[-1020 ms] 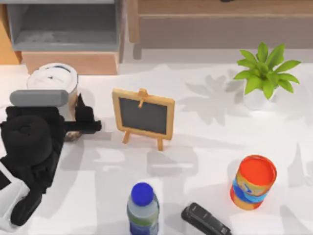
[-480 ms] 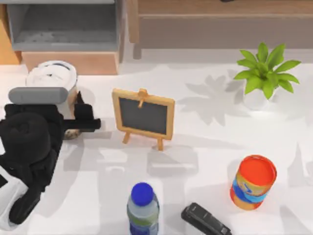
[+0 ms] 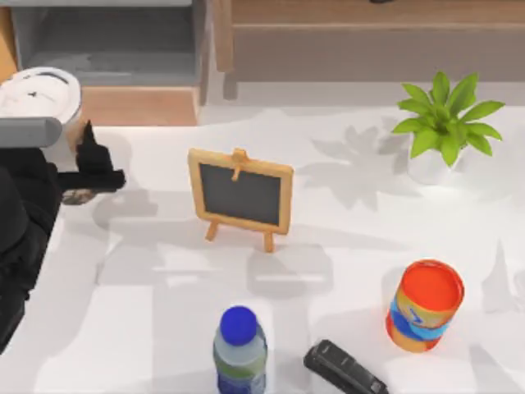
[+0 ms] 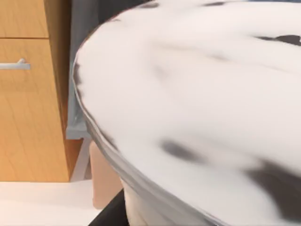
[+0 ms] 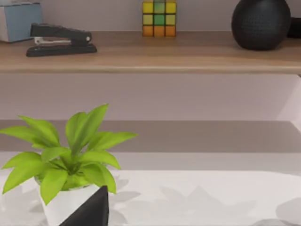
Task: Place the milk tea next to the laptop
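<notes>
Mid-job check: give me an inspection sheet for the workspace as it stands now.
Surface: white table.
Job's things: milk tea at the table's far left, held by the left tool; laptop, nothing seen.
Clutter: chalkboard easel, potted plant, orange-lidded can, blue-capped bottle, black stapler.
Grippers: left tool shut on the cup; right tool finger tip near the plant.
Cables: nothing seen.
Surroundings: wooden cabinet, shelf.

Wooden shelf (image 5: 150, 52) behind white table (image 3: 344, 246)
</notes>
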Robot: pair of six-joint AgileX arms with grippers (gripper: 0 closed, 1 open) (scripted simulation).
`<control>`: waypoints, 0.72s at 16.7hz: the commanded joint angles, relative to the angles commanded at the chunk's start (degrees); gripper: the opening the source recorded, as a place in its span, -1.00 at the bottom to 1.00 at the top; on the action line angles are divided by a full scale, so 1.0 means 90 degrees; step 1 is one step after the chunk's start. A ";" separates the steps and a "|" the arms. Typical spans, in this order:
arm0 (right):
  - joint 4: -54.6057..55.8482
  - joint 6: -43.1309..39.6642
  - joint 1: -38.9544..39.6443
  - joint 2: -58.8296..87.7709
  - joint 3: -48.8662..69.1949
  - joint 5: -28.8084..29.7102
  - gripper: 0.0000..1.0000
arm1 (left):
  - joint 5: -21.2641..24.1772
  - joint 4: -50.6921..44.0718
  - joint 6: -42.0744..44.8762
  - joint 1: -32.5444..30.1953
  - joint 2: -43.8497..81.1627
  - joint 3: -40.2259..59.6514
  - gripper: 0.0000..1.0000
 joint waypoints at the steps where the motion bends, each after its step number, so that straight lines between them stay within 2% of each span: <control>1: 0.0000 0.0000 0.0000 0.0000 0.0000 0.0000 1.00 | 0.0193 -0.0092 0.0033 0.0216 -0.0206 -0.0040 -1.00; 7: 0.0000 0.0000 0.0000 0.0000 0.0000 0.0000 1.00 | 0.1490 -0.0674 0.0172 0.1541 -0.1498 -0.0325 -1.00; 12: 0.0000 0.0000 0.0000 0.0000 0.0000 0.0000 1.00 | 0.2394 -0.1314 0.0348 0.2356 -0.2018 -0.0735 -1.00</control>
